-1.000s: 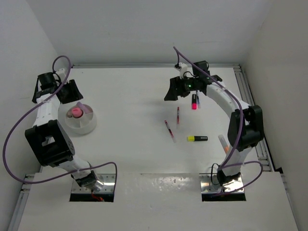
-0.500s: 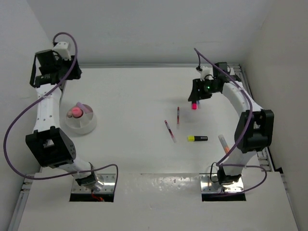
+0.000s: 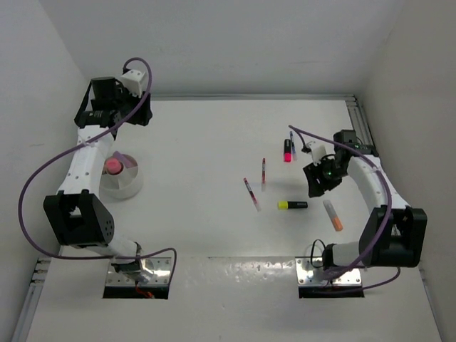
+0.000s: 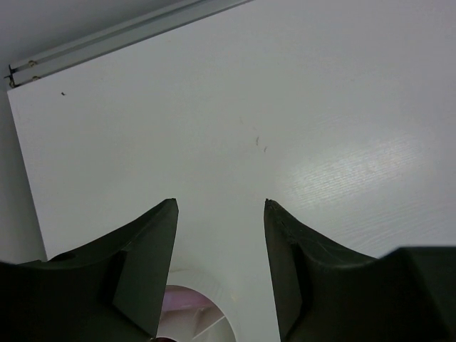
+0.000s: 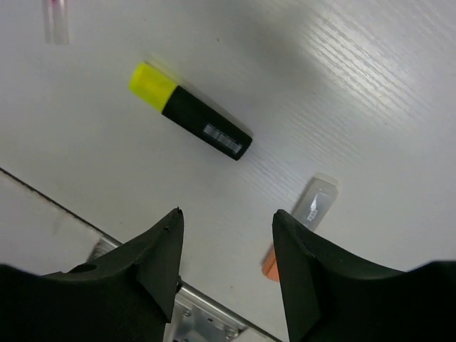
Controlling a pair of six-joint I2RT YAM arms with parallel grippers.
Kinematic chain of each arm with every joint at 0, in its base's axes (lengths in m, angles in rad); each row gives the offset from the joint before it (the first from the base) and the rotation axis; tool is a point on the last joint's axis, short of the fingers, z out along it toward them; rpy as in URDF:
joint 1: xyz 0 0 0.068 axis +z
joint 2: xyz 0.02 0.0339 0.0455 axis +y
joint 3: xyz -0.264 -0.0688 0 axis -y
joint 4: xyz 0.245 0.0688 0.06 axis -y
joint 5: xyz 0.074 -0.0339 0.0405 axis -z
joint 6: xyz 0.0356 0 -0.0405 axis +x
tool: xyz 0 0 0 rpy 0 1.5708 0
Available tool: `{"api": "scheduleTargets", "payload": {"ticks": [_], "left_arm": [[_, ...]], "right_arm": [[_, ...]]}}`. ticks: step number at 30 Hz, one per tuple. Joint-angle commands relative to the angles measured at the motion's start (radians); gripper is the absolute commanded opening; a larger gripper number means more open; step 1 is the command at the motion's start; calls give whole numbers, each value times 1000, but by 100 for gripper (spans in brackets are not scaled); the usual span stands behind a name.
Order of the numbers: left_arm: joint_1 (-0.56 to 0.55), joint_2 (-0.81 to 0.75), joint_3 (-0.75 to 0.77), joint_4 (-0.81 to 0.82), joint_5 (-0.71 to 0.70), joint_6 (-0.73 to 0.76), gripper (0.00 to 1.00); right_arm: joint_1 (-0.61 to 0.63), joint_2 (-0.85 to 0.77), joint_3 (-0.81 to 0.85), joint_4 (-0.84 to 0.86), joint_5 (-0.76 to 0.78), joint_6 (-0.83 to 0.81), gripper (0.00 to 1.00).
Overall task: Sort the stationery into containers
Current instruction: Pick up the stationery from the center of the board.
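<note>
The right gripper [image 5: 226,212] and the left gripper [image 4: 219,203] are partly open and hold nothing. The yellow highlighter [image 5: 191,112] looks light, hard and smooth; grab its black middle

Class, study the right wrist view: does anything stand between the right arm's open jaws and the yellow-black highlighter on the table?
Nothing visible does. The yellow-black highlighter lies on bare table ahead of the right arm's jaws, which stand open and empty. The orange highlighter lies off to one side, apart from it.
</note>
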Motion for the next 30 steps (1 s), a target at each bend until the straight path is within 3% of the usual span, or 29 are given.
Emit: {"api": "scheduleTargets", "payload": {"ticks": [1, 9, 21, 27, 30], "left_arm": [[-10, 20, 58, -9, 46, -9, 58], [-18, 10, 45, -2, 29, -10, 58], [-33, 7, 34, 9, 17, -23, 58], [-36, -4, 26, 6, 5, -20, 58], [-39, -13, 3, 12, -1, -23, 58]], "right_arm": [[-39, 39, 3, 6, 86, -115, 52], [-200, 53, -88, -5, 220, -96, 53], [-199, 251, -73, 96, 204, -24, 58], [-193, 331, -56, 169, 253, -23, 52], [-173, 334, -83, 242, 295, -14, 43]]}}
